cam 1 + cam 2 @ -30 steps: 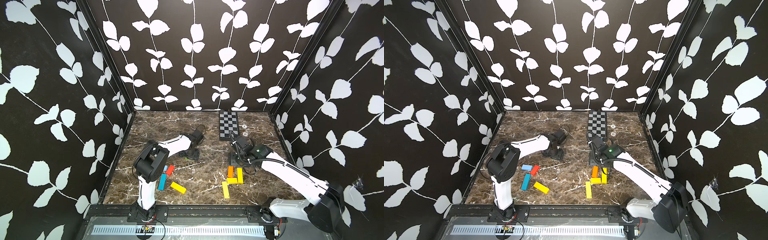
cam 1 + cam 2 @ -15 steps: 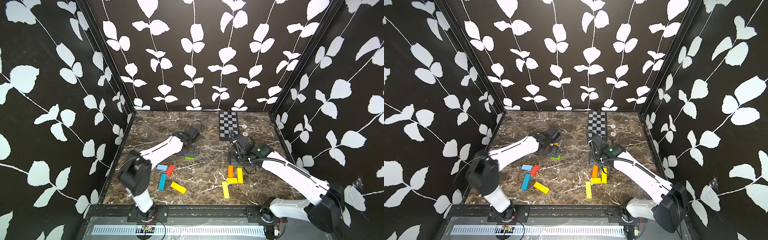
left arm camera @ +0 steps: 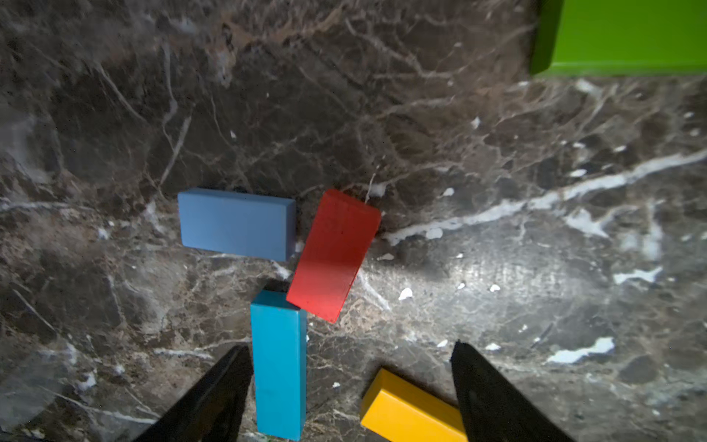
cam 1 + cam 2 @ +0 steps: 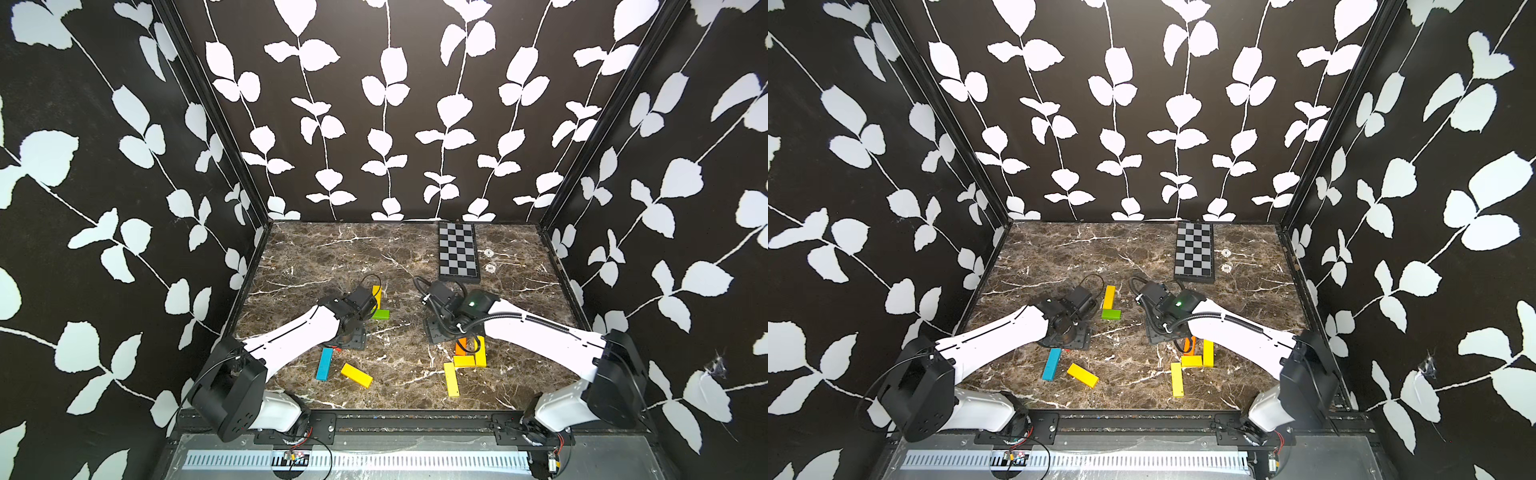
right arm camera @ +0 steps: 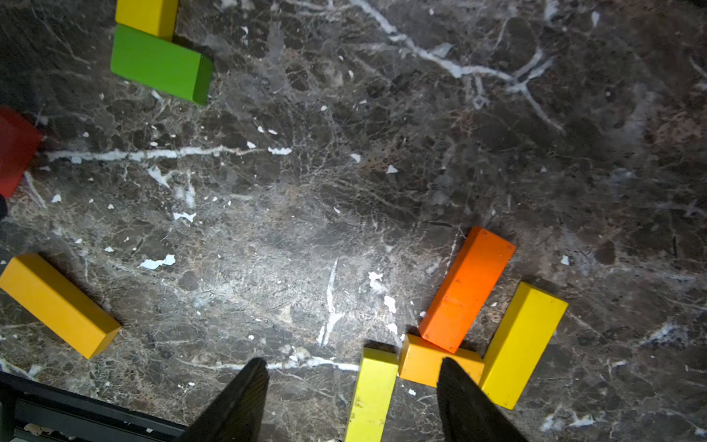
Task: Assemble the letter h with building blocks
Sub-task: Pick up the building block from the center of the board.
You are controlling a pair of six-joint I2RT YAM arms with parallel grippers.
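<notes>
**Desk:** Where are your grippers?

**Me:** My left gripper point(image 3: 349, 346) hovers over the left side of the marble table point(image 4: 374, 257). Its jaws are well apart and nothing is held. Below it I see a light blue block point(image 3: 235, 224) just beside a tilted red block point(image 3: 334, 254). The red block's corner meets the end of a long teal block point(image 3: 279, 363). A yellow block point(image 3: 411, 413) lies near the teal one, not touching it.

**Desk:** And the right?

**Me:** My right gripper point(image 5: 352, 361) hangs above the right-hand cluster, jaws spread and empty too. There a short amber block point(image 5: 424, 363) lies between a lemon-yellow bar point(image 5: 373, 390) and a yellow bar point(image 5: 524, 344). It touches the yellow bar. I cannot tell whether it quite meets the lemon one. An orange block point(image 5: 466, 287) slants in with one end against the amber block.

**Desk:** Anything nearer the middle?

**Me:** In both top views a green block point(image 4: 381, 314) point(image 4: 1111, 314) lies crosswise against the near end of a far yellow bar point(image 4: 376, 293) point(image 4: 1109, 296), making an L. It sits between my two arms. The checkered board point(image 4: 458, 249) lies at the back right, well apart from every block.
</notes>
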